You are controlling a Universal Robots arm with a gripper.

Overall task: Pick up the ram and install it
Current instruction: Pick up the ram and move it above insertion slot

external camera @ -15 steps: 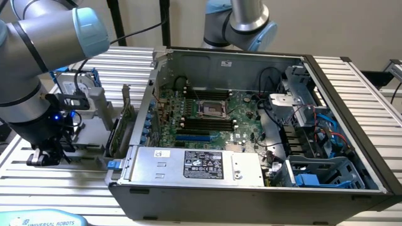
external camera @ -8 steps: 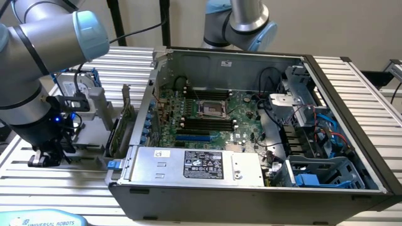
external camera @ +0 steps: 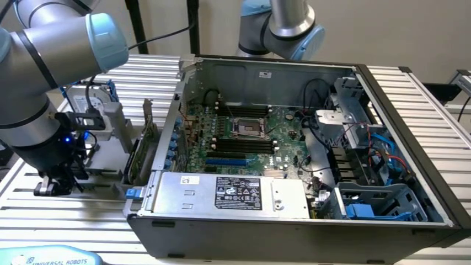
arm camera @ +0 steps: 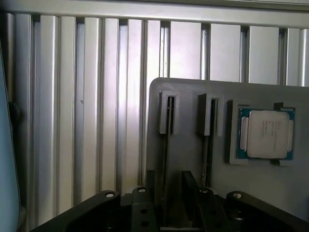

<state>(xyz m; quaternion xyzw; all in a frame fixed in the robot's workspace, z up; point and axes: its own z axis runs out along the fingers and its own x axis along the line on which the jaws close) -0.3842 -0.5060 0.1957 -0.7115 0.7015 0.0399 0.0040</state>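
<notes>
Hovering over the grey holder (arm camera: 186, 96), left of the case (external camera: 294, 232) in the exterior view, the gripper (arm camera: 167, 181) has its jaws apart and empty, so this is the pick-up step. What looks like the ram (arm camera: 166, 145) stands on edge in a holder slot, in line between the fingers. A grasp calls for squaring up on that thin edge. The wrist view gives the holder's slots and a CPU (arm camera: 267, 134). The exterior view gives the memory slots (external camera: 243, 144) inside the case.

Plain beige wall (external camera: 390, 33) behind; ribbed aluminium table (external camera: 431, 105) underneath; even light.
</notes>
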